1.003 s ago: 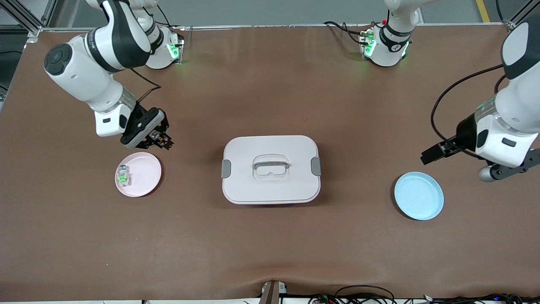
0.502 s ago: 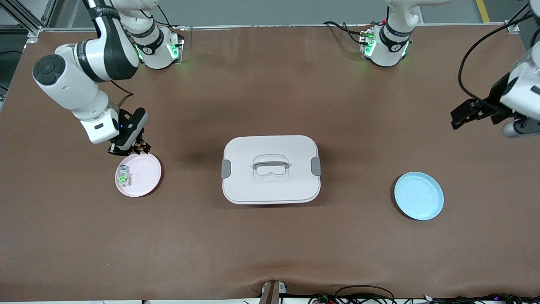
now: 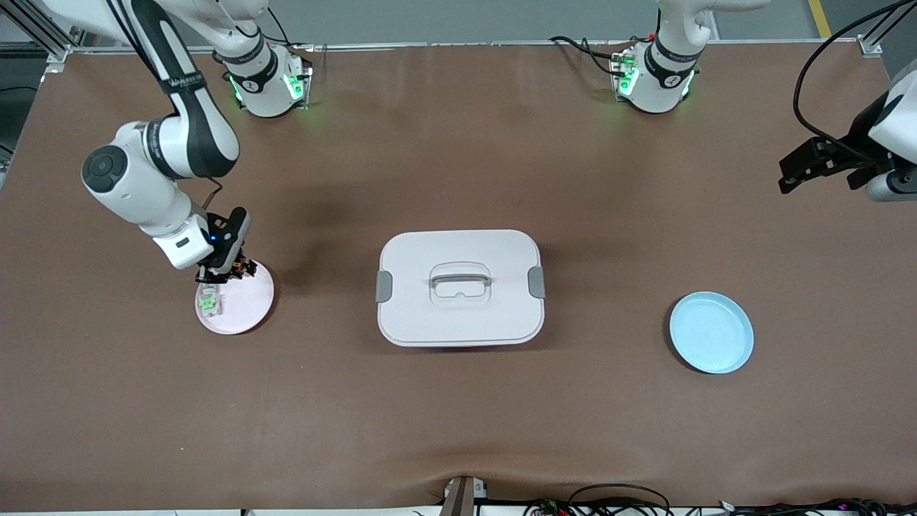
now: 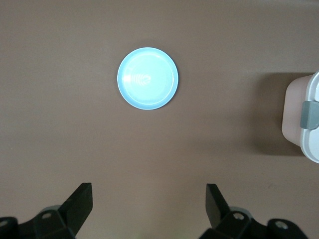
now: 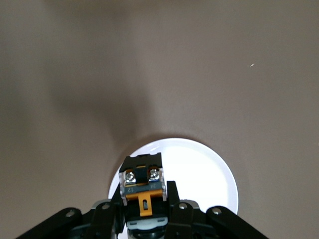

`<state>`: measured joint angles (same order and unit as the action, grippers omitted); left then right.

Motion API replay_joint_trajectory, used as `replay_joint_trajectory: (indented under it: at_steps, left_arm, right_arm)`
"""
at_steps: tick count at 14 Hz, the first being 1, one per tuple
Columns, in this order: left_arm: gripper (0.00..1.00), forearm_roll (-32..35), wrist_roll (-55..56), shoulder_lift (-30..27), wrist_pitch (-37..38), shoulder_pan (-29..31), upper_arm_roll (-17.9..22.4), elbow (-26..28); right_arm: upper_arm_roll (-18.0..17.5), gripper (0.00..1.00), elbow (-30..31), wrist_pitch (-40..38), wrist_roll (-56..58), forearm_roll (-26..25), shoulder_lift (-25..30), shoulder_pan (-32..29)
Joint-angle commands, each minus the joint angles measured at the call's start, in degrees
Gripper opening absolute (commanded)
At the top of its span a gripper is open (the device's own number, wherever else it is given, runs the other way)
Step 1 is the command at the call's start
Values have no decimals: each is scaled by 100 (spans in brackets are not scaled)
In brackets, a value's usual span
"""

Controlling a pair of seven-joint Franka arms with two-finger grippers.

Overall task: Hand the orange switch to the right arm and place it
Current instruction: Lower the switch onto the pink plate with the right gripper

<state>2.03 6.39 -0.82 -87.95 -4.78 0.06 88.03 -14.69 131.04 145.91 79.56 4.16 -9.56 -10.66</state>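
High front overview; two downward wrist close-ups

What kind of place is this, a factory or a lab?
Probably a robotics lab bench: two white arms bolted along a brown-matted table, cables at its edge, and the right tool holding an orange switch over a pink plate.

brown table (image 3: 458,416) | pink plate (image 3: 247,304) | white lidded box (image 3: 459,287) | blue plate (image 3: 711,332)

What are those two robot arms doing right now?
The right gripper is holding the orange switch just over the pink plate, where a small clear part with green inside already lies. The left gripper waits, open and empty, up over the left arm's end of the table. A closed white box sits mid-table and the blue plate is bare.
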Motion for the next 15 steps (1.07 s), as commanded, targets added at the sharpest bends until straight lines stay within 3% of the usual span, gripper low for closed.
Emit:
replay_joint_trajectory:
  at_steps: [1,7,15]
  left_arm:
    - [100,-106,-111,-191,-3,-49,56,170]
    - [100,-106,-103,-147,-20,-58,38,170]
    - [100,-115,-94,-164,-3,-49,38,179]
  right_arm:
    - [-105,0,-52,384,656,-108,-476,-418]
    - [-96,0,-17,1088,833,-117,-1083,-516]
    - [-78,0,-79,1238,851,-187,-1303,-472]
